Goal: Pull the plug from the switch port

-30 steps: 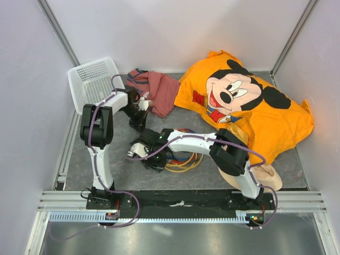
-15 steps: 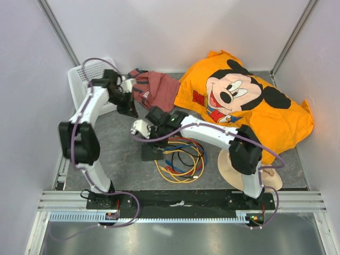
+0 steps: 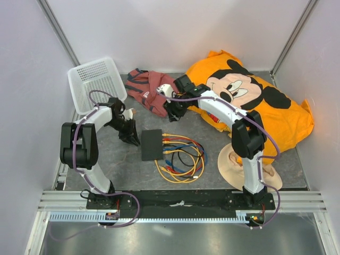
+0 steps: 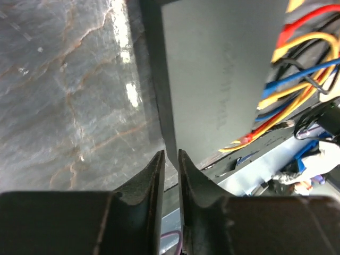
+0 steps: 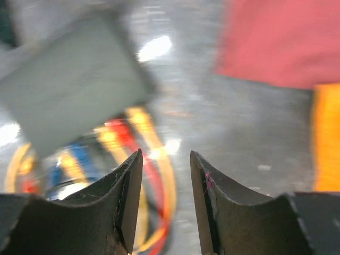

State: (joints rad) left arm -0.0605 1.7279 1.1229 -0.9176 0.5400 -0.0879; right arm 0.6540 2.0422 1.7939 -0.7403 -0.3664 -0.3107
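Because some plugs (image 3: 167, 143) look seated along the right edge of the switch (image 3: 152, 144), which lies flat near the middle of the table (image 3: 111, 170) with their coloured cables (image 3: 180, 162) coiled toward the near edge, the pull is not yet done. It calls for one gripper bracing the box while the other draws one of the plugs straight out to the right. The left gripper (image 3: 129, 139) sits low just beside the switch's left edge, its jaws only narrowly parted and holding nothing; pressing on the lid or pinching that edge would probably stop the light box sliding. Farther back, the right gripper (image 3: 172, 110) hovers beside the red cloth (image 3: 151, 90), jaws moderately apart and empty, well away from the plugs. It should close on a plug body, not the cord. A white basket (image 3: 95, 82) stands in the far left corner.
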